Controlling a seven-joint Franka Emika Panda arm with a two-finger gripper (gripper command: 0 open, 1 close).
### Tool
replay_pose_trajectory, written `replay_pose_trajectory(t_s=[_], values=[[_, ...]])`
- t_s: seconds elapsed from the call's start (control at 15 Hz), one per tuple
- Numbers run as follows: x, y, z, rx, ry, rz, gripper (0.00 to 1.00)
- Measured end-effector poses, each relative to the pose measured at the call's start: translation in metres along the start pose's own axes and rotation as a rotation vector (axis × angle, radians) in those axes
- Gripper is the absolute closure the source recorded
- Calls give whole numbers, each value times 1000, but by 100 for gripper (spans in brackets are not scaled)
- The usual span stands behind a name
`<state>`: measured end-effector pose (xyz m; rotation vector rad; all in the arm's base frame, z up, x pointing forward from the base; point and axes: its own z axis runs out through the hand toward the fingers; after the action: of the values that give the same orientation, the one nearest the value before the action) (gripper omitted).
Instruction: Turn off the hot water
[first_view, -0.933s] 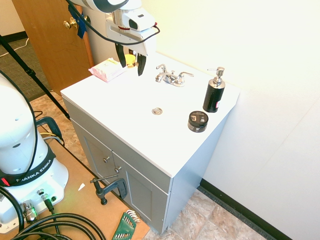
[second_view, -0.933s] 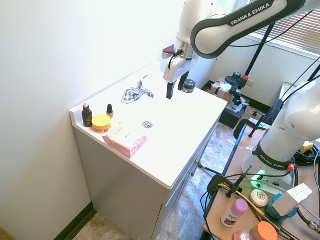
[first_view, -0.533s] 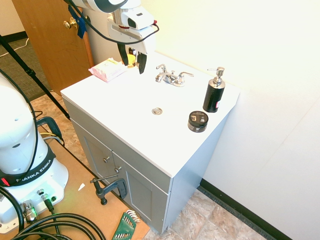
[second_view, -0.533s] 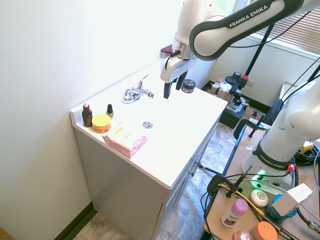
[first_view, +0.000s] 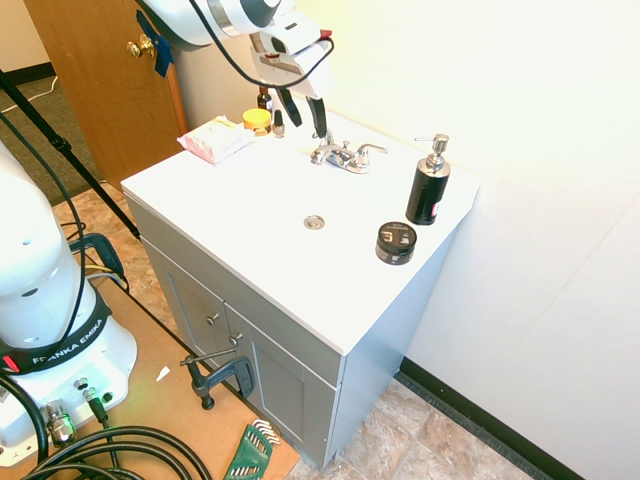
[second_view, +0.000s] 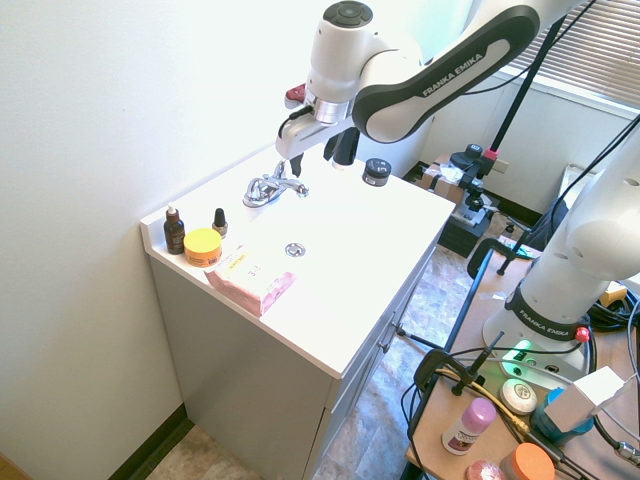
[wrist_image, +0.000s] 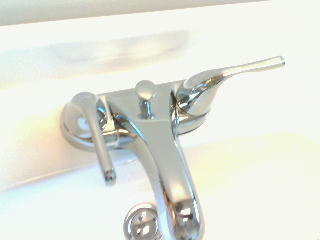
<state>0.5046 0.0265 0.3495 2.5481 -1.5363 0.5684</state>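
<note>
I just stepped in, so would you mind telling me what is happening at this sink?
The robot arm has its open claw above the faucet, near the left lever, apparently to turn off the hot water. It isn't holding anything. The left lever points toward the front of the sink, while the right lever points out sideways. No water shows coming from the spout.

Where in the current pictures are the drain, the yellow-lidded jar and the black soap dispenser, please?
Drain (first_view: 314, 222): first exterior view, its metal middle.
Yellow-lidded jar (second_view: 203, 243): second exterior view, top of its lid.
Black soap dispenser (first_view: 427, 192): first exterior view, its dark body.
</note>
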Motion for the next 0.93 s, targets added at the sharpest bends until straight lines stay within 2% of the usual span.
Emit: replay_pose_trajectory(t_s=[0.53,0.93], values=[[-3,-21,41,-41,-29,22,0],[1,-33,55,-44,-18,16,0]])
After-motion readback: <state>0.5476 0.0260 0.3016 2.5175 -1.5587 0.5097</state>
